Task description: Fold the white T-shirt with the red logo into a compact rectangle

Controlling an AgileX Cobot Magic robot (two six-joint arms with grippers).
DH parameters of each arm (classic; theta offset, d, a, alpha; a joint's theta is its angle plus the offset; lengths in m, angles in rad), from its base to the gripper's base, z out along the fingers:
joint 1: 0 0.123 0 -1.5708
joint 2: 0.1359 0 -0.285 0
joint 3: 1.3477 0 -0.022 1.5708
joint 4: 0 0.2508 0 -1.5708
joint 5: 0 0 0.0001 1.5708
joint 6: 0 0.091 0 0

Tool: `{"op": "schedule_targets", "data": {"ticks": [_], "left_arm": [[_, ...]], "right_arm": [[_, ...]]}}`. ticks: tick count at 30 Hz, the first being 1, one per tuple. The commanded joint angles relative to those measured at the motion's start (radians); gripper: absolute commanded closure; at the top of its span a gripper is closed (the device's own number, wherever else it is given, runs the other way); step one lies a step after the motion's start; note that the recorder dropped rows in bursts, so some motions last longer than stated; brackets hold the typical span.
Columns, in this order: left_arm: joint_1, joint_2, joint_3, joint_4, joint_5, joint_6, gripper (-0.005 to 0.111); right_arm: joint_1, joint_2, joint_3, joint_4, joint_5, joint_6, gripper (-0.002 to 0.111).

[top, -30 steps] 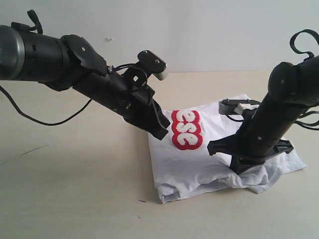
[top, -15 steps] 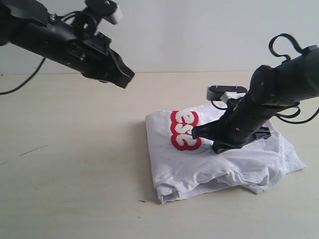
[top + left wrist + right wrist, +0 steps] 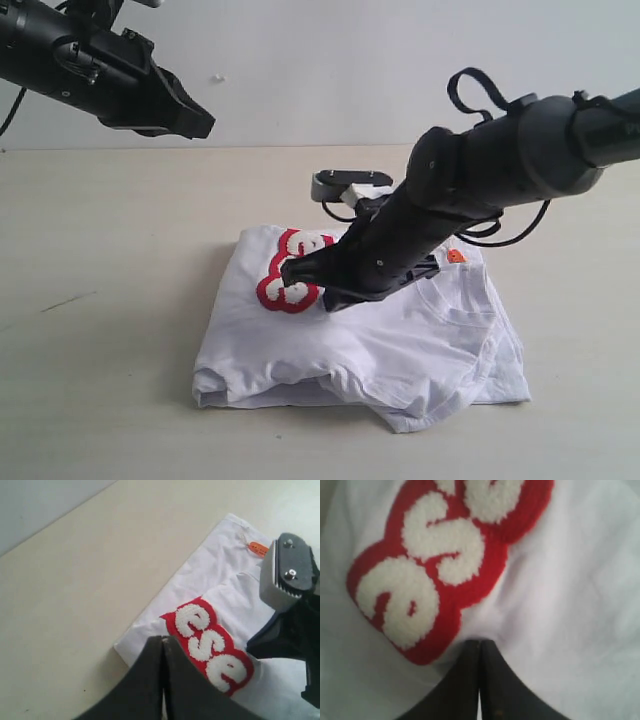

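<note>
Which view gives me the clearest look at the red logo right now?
Left wrist view: the red logo shows all three visible letters clear on the white T-shirt. Right wrist view crops it close up; in the exterior view the right gripper overlaps it.

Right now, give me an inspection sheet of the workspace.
Surface: beige table, faint marks.
Job's things: white T-shirt folded into a rough rectangle, wrinkled; red logo partly showing on top; orange neck tag visible.
Clutter: nothing seen.
Grippers: left gripper shut, raised clear of the shirt; right gripper shut, tip down on the shirt beside the logo.
Cables: black cable loops above the right arm.
Surroundings: plain pale wall.
</note>
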Motion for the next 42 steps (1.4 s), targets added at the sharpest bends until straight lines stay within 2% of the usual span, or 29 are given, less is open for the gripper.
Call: {"op": "schedule_targets", "data": {"ticks": [1, 3, 4, 6, 9, 10, 11, 15, 20, 28, 31, 36, 42], "left_arm": [[0.002, -0.016, -0.003, -0.022, 0.014, -0.01, 0.107], [0.002, -0.016, -0.003, -0.025, 0.014, -0.01, 0.107], [0.002, -0.016, -0.003, -0.027, 0.022, -0.01, 0.107], [0.002, -0.016, -0.003, -0.027, 0.022, -0.01, 0.107], [0.002, -0.016, -0.003, -0.03, 0.022, -0.01, 0.107], [0.002, -0.016, -0.003, -0.032, 0.022, -0.01, 0.107], [0.002, -0.016, -0.003, -0.032, 0.025, -0.01, 0.107], [0.002, -0.016, -0.003, -0.032, 0.025, -0.01, 0.107], [0.002, -0.016, -0.003, -0.032, 0.032, -0.01, 0.107], [0.002, -0.016, 0.031, -0.032, 0.005, 0.0, 0.107], [0.002, -0.014, 0.031, -0.027, -0.005, 0.0, 0.107], [0.002, -0.014, 0.031, -0.027, -0.005, 0.0, 0.107], [0.002, -0.014, 0.031, -0.027, -0.007, 0.0, 0.107]], "right_arm": [[-0.05, -0.077, -0.017, -0.056, 0.047, 0.008, 0.108], [-0.089, -0.114, -0.017, -0.161, 0.049, 0.083, 0.108], [-0.129, -0.13, -0.017, -0.257, 0.068, 0.162, 0.101], [-0.168, -0.135, -0.017, -0.295, 0.105, 0.202, 0.081], [-0.218, -0.13, -0.017, -0.316, 0.188, 0.211, 0.042], [-0.233, -0.128, -0.017, -0.342, 0.214, 0.236, 0.035], [-0.247, -0.128, -0.017, -0.373, 0.231, 0.251, 0.034], [-0.286, -0.128, -0.017, -0.463, 0.3, 0.298, 0.043], [-0.292, -0.086, -0.017, -0.45, 0.27, 0.27, 0.044], [-0.292, -0.012, -0.017, -0.412, 0.158, 0.205, 0.055], [-0.292, -0.011, -0.02, -0.409, 0.143, 0.188, 0.069], [-0.292, -0.009, -0.02, -0.405, 0.137, 0.137, 0.108], [-0.292, -0.055, -0.044, -0.407, 0.132, 0.132, 0.108]]}}
